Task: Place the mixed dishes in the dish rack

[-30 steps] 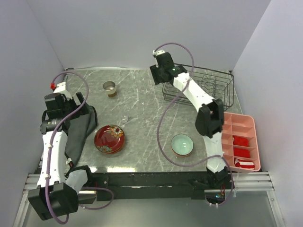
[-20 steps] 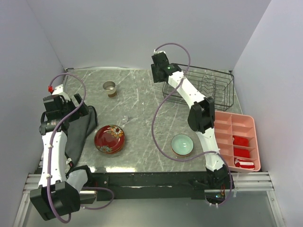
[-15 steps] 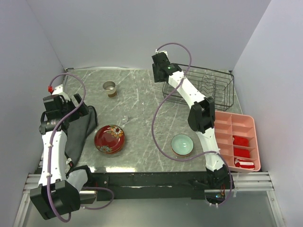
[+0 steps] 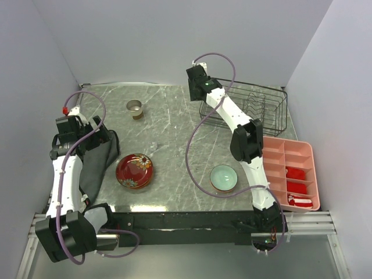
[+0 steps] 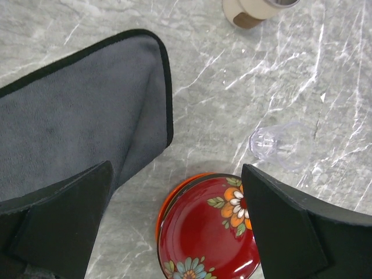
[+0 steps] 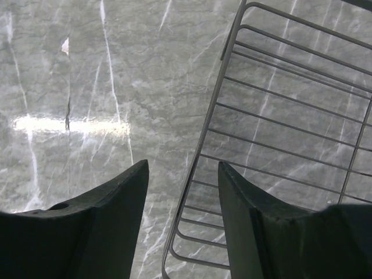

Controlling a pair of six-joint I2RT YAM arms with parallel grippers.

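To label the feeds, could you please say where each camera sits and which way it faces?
Top external: above and behind, looking down at the table; left arm, right arm show.
Left wrist: down onto red floral bowl, black cloth; left gripper open.
Right wrist: down onto dish rack edge; right gripper open.
Shared: bowl in top and left wrist.

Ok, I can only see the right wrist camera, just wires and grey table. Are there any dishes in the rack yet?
Observer: No. From above, the dish rack shows no dishes in it.
Operator: Is there a bowl on my side?
Observer: Yes, the pale mint-green bowl sits near the front edge, beside the pink tray.
Operator: What's the other arm doing?
Observer: The left gripper hovers open next to the glossy red floral bowl.
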